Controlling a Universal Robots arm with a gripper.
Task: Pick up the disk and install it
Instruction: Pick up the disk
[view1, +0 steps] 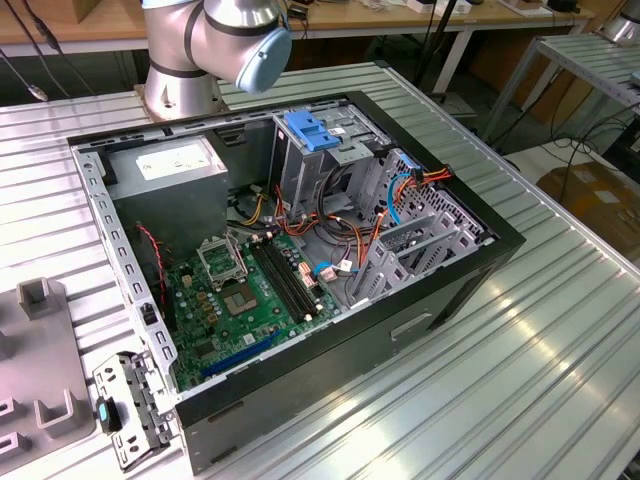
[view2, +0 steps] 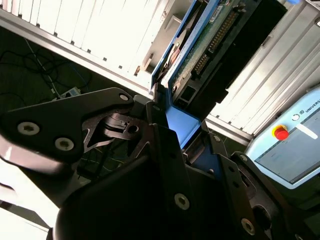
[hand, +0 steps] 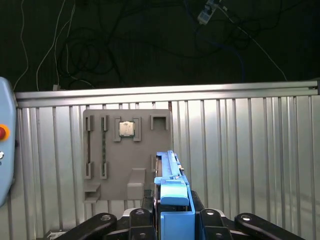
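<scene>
Holding the disk (hand: 171, 172), the end effector (hand: 174, 217) faces a grey tray (hand: 125, 157).

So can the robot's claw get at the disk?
Yes, it looks that way: in both wrist views the claw seems closed on the disk, with nothing between them.

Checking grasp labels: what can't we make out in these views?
First wrist view: flat hard drive with blue plastic side rails is edge-on, label face hidden; near end behind the black end effector.
Exterior view: grey robot arm cut off at the top edge.
Exterior view: metal cage with blue plastic top, bay interior hidden by its walls.
</scene>
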